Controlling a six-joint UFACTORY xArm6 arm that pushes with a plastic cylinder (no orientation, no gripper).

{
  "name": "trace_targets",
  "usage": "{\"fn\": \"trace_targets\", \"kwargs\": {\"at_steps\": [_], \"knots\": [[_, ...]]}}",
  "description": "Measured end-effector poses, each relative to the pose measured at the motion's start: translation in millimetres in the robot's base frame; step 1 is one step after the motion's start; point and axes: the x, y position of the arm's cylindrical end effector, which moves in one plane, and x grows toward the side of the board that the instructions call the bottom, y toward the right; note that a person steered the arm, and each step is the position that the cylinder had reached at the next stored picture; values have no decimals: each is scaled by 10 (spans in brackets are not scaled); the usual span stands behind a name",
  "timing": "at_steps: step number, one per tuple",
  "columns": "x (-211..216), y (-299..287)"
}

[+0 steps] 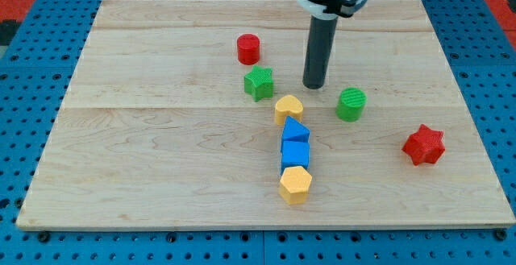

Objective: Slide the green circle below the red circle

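The green circle (351,104) sits right of the board's middle. The red circle (248,49) stands toward the view's top, left of centre. My tip (314,85) rests on the board between them, just up and left of the green circle and right of the green star (259,82). The tip touches no block. The green star lies directly below the red circle.
A yellow heart (289,107) sits below the tip, with a blue triangle-like block (295,130), a blue cube (295,154) and a yellow hexagon (296,184) in a column under it. A red star (424,144) lies at the view's right. The wooden board (121,136) rests on a blue pegboard.
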Motion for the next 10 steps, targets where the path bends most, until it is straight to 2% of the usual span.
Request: {"fn": "trace_targets", "kwargs": {"at_steps": [1,3,5,6,7,9,10], "knots": [[0,-440],[-38,-883],[-122,985],[616,869],[689,484],[-109,363],[-148,458]]}}
